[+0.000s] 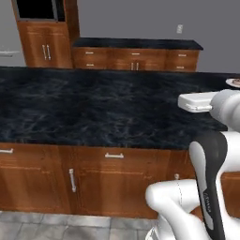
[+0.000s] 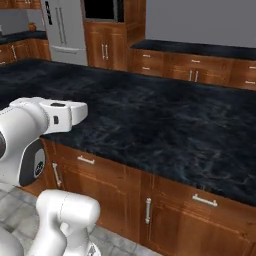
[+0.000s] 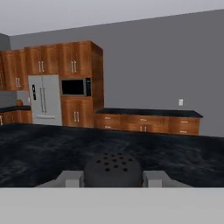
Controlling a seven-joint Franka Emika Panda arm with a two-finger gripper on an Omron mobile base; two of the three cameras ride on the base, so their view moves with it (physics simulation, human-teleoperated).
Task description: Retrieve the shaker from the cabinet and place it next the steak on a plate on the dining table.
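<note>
The shaker (image 3: 112,169), its perforated dark top seen between the fingertips (image 3: 70,178), is clamped in the gripper (image 3: 112,179) above the dining table (image 3: 52,148). The plate (image 1: 234,83) is glimpsed at the table's far right edge. No writing can be read.

Arm folded up, tool closed on the shaker.
White arm rises from the base, elbow bent, forearm level above the counter edge; hand points forward. In the hand view the tool (image 3: 112,178) has both fingers pressed against the shaker (image 3: 112,169), one each side.
</note>
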